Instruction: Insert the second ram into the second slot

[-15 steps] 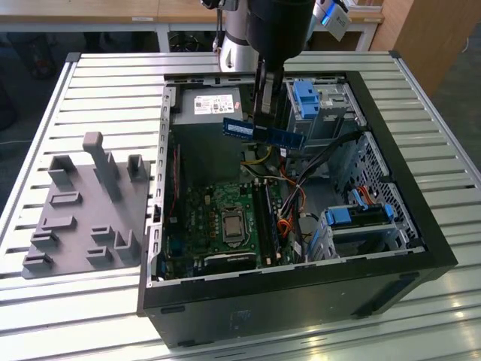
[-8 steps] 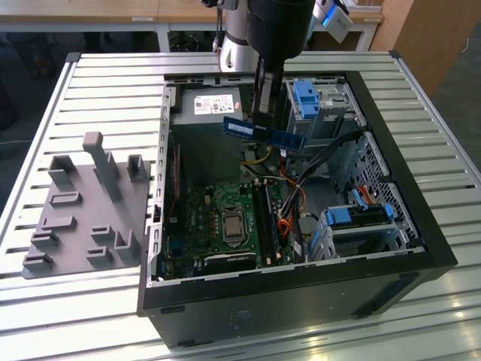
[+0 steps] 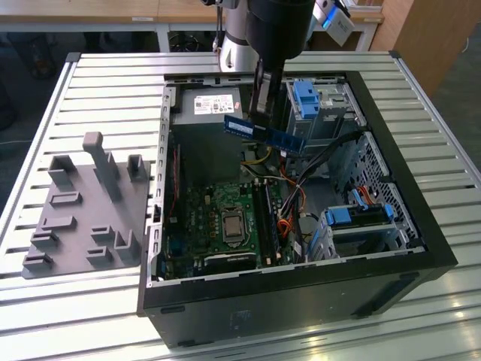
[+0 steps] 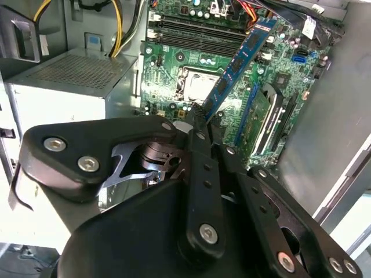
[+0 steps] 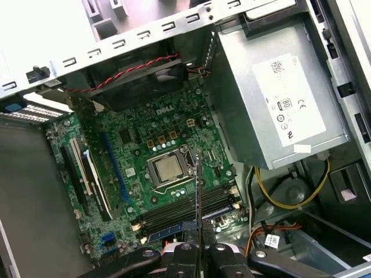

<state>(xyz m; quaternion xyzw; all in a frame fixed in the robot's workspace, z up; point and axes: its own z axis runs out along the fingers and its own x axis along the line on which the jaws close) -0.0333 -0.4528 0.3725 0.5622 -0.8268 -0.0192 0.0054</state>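
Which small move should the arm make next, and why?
Probably turn the second ram to line up with the memory slots. The gripper is shut on it, and it hangs high above the motherboard, not touching any slot.

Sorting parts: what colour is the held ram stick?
The second ram is blue; exterior view shows it best.

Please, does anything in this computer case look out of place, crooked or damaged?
Nothing looks damaged. One thing is out of place: the ram stick is not seated in the motherboard. The tool grips it in the air above the board, and in the exterior view it slants, lower toward that view's right.
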